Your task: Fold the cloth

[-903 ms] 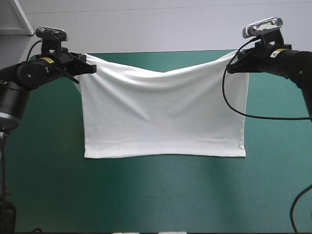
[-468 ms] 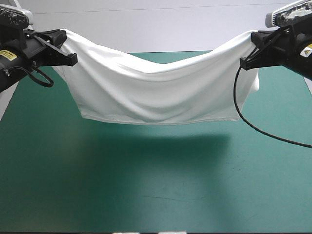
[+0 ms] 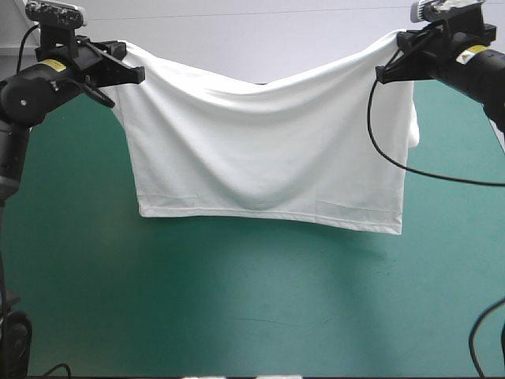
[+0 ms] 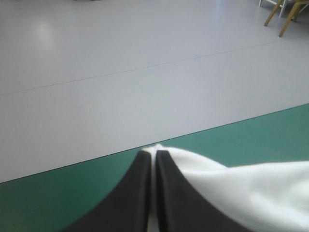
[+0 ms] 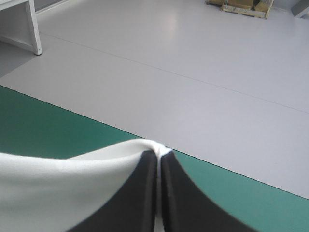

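One white T-shirt (image 3: 264, 158), one left gripper (image 3: 139, 76), one right gripper (image 3: 382, 76), four black fingers (image 4: 139, 193), one teal-green cover (image 3: 237, 316).

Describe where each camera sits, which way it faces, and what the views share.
High view: above and behind, facing down at the table; both arms show, left tool and right tool holding up the T-shirt.
Left wrist view: above that wrist, facing level past the table's edge; left tool shut on T-shirt.
Right wrist view: likewise, right tool shut on T-shirt.
Shared: all show T-shirt and table.

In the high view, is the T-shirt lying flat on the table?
No, the T-shirt hangs like a curtain between the left gripper and the right gripper, each shut on an upper corner.
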Controlling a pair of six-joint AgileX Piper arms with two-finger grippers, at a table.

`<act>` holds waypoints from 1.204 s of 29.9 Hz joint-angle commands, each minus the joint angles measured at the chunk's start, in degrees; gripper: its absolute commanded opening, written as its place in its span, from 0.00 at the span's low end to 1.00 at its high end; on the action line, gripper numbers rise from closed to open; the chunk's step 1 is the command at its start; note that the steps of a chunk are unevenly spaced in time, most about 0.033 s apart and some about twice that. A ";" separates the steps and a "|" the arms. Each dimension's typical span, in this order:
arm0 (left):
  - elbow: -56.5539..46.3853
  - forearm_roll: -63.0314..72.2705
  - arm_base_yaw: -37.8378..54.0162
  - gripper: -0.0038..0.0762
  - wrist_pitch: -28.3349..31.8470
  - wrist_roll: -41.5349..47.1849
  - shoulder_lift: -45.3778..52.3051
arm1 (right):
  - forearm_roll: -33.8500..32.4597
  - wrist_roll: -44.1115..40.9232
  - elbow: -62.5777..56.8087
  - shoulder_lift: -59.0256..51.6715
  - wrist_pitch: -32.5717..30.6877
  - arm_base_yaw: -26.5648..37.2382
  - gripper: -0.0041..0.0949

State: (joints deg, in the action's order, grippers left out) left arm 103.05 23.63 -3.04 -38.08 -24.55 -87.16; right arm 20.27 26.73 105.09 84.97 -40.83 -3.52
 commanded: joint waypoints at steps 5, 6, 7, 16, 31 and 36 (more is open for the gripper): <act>24.86 1.46 -0.07 0.07 -1.07 1.22 -12.20 | 0.80 -2.47 20.73 12.10 3.03 0.34 0.03; 28.88 0.84 -0.07 0.07 -2.42 1.89 -14.12 | 0.67 -2.90 23.99 13.67 2.24 0.34 0.03; 32.70 -0.36 -0.07 0.07 -3.71 3.16 -15.87 | 0.54 -3.55 27.02 15.11 1.39 0.43 0.03; 39.95 -6.09 -0.07 0.07 -9.97 5.13 -21.13 | 0.76 -5.34 33.42 20.56 -7.76 1.57 0.03; 4.80 -2.64 -0.07 0.07 -11.01 -1.32 -13.92 | 4.29 0.55 -4.91 9.21 -4.77 2.17 0.03; -9.75 -2.64 -0.07 0.07 -6.94 -2.13 -7.25 | 6.84 3.68 -21.24 1.90 -1.26 3.99 0.03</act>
State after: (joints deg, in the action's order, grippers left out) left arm 98.23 19.12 -3.04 -50.18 -26.27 -101.00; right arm 24.59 28.23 88.99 92.51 -46.97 -0.89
